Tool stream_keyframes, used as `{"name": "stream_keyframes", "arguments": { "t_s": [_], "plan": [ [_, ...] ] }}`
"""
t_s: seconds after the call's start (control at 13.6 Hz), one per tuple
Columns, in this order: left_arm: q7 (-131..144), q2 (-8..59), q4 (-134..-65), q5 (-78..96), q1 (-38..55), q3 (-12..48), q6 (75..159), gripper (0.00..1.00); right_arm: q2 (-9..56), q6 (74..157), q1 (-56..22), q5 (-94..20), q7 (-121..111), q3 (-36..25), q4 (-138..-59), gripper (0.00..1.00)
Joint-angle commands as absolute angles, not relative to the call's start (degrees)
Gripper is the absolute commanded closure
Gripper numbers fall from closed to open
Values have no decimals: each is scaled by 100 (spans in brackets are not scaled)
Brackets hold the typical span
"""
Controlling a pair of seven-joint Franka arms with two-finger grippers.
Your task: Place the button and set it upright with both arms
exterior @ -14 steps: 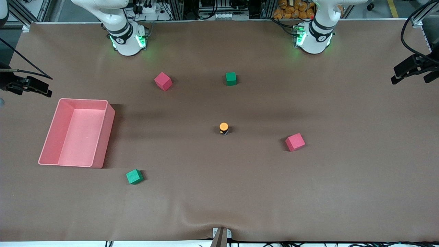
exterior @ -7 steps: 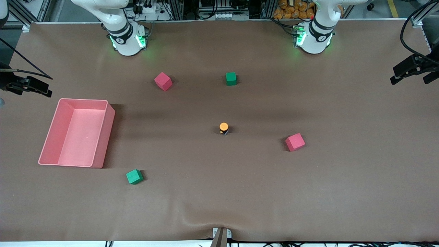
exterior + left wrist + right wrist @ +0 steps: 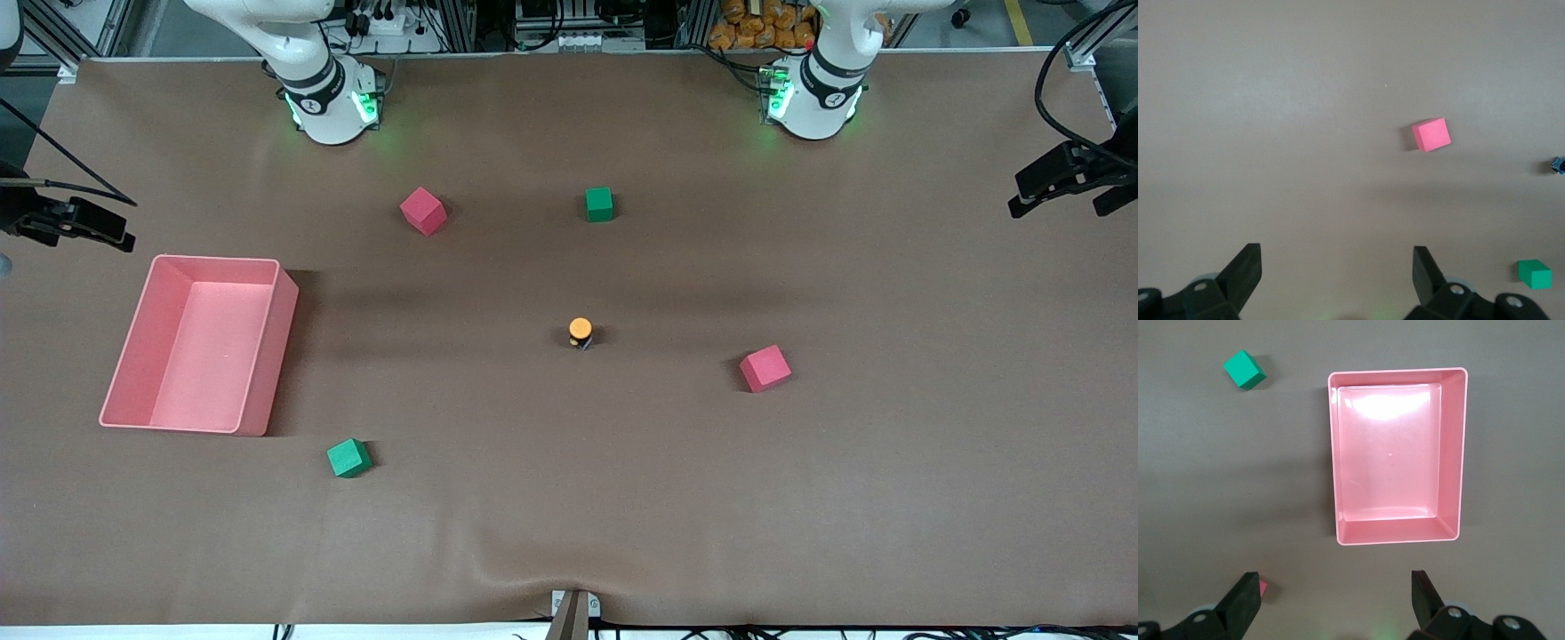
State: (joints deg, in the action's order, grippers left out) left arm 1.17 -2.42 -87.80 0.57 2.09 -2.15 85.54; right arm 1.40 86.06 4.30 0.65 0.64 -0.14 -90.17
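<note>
- The button (image 3: 580, 332) stands near the middle of the table (image 3: 889, 498), its orange cap facing up over the short dark body, and nothing touches it.
- In my left wrist view only a sliver of the button (image 3: 1557, 164) shows at the frame's edge.
- The red cube (image 3: 765, 368) nearest to it sits toward my left arm's end of the table, slightly nearer the front camera than the button; my left wrist camera sees the same cube (image 3: 1431, 134).
- A green cube (image 3: 599, 204) lies farther from the front camera than the button, roughly in line with it; it also shows in my left wrist view (image 3: 1535, 273).
- A second red cube (image 3: 423, 211) rests beside that green cube, toward my right arm's end.
- Another green cube (image 3: 348, 458) lies nearer the front camera, toward my right arm's end, close to a corner of the pink bin (image 3: 271, 356).
- My right wrist camera looks straight down on the bin (image 3: 1452, 453), with that green cube (image 3: 1245, 369) near it.
- My left pincer (image 3: 1337, 273) hangs high over bare table at my left arm's end, its fingers spread wide and holding nothing.
- My right pincer (image 3: 1335, 595) hangs above the table beside the pink bin, fingers likewise spread wide and empty.
- Both pincers are well apart from the button.
</note>
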Motion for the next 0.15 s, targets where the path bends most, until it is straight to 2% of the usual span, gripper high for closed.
{"name": "stream_keyframes", "arguments": {
  "t_s": [0.0, 0.07],
  "plan": [
    [0, -185, -8648, 114, 237, -246, 8420, 0, 132, 8587, 483, 114, 132, 44, -8956, 0],
    [0, -185, -8648, 106, 237, -246, 8420, 0, 132, 8587, 501, 114, 132, 53, -8956, 0]
  ]
}}
